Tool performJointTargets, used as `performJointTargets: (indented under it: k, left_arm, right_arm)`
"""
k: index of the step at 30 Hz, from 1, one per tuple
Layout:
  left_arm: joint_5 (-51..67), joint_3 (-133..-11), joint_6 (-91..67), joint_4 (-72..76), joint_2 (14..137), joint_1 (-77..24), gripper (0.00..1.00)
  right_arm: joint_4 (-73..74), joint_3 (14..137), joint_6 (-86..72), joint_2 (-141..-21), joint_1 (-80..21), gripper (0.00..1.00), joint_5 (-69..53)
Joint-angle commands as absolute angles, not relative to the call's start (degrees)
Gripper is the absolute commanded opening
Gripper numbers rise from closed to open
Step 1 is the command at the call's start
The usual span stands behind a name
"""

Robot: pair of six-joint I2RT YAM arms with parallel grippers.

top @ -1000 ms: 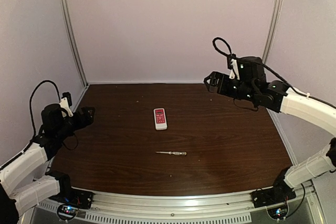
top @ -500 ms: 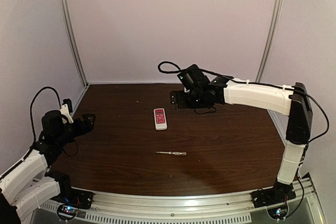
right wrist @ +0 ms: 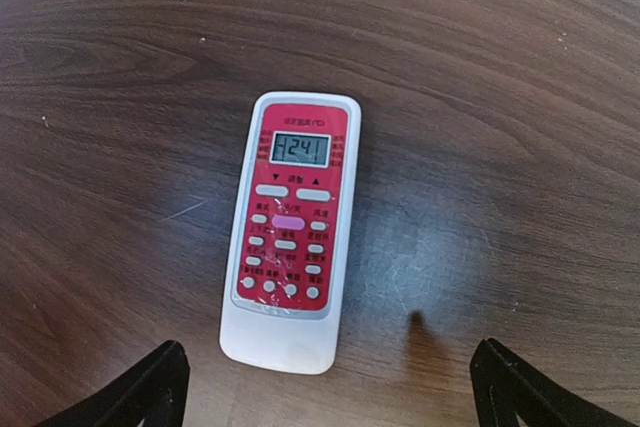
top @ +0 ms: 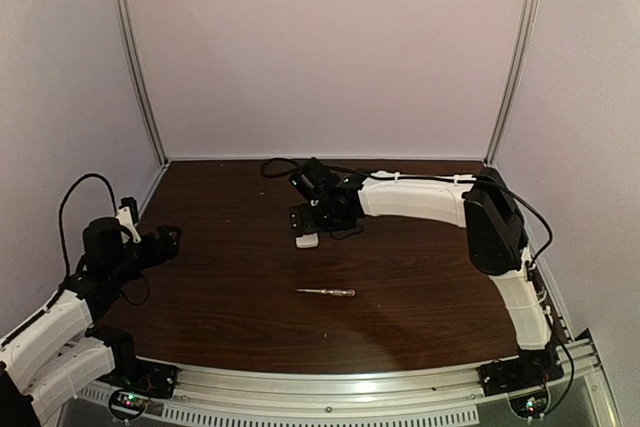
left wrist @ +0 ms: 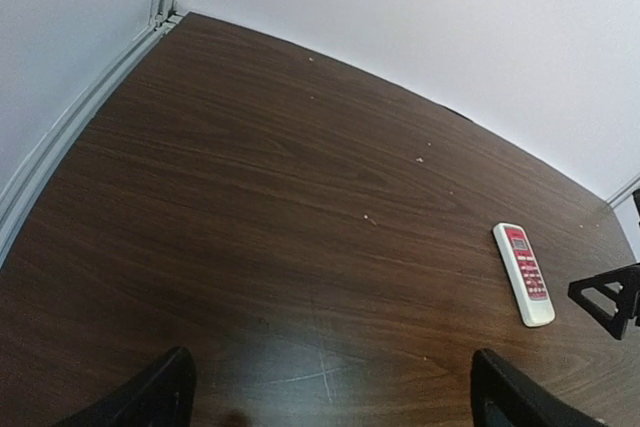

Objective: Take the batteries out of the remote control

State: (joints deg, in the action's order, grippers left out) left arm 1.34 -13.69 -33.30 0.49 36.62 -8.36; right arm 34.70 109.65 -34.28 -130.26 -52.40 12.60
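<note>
Currently, the small flat white rectangular remote control with a red button panel lies face up near the middle of the dark brown wood-grain desk, its plain white end toward the arm bases. The white right arm extends over the desk so that the right jaws hang directly above the remote control, spread fully wide and holding nothing. In the right wrist view, the black fingertips stand either side of the remote control's white end, apart from it. The left jaws sit well to the left of the remote control, likewise fully open and empty. A long thin screwdriver with a clear handle lies nearer the arm bases than the remote control, apart from it.
</note>
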Motion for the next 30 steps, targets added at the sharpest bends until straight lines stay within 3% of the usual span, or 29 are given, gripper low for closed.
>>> performJointTargets:
  k: [1,15,30]
  left_arm:
    - [-1.3,-13.0,-32.9,0.3,35.1,-8.6,0.97]
    - [-2.0,-12.5,-33.2,0.3,34.3,-8.6,0.97]
    - [-2.1,-12.7,-33.1,1.7,36.4,-8.6,0.97]
  right_arm:
    - [35.7,113.1,-35.9,-133.4,-53.1,1.0,12.2]
    - [36.7,120.6,-36.2,-142.6,-54.1,0.99,13.0]
    - [39.0,120.3,-34.8,-144.1,-55.0,0.82,16.1]
